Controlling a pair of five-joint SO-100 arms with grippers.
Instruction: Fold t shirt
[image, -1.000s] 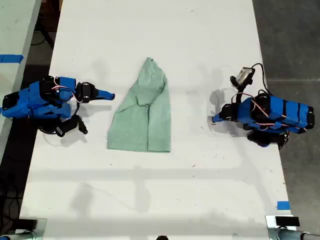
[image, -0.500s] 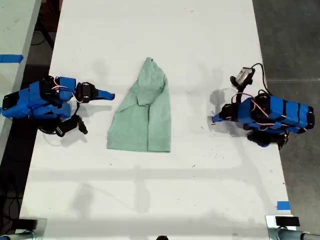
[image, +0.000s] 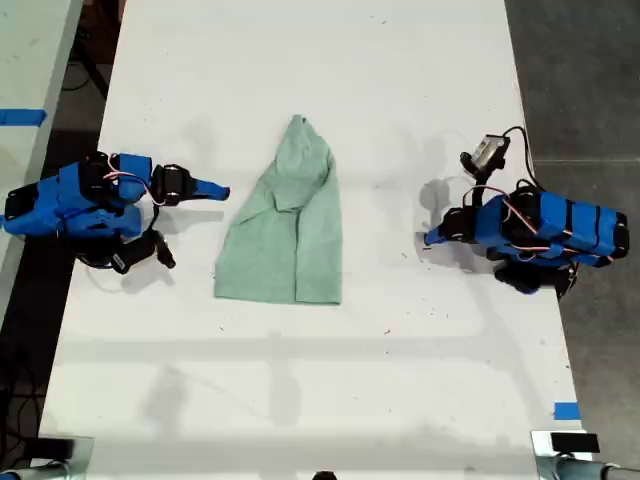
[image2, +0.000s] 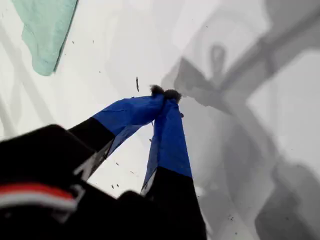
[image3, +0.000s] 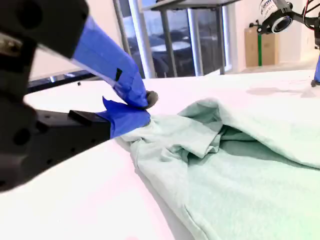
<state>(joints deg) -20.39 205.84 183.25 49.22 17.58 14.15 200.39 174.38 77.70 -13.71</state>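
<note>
Nothing moved, my first claw (image2: 165, 94) clenched, my second claw (image3: 146, 103) clenched, t shirt (image2: 46, 29) cropped

Nothing shifts across these frames: the t shirt (image: 284, 228) keeps its shape and spot on the bench (image: 320, 380), and both arms hold their same poses at either side

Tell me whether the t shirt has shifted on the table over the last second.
No. In the exterior view the t shirt lies in the same place on the white table, its pointed end and straight hem unmoved.
</note>
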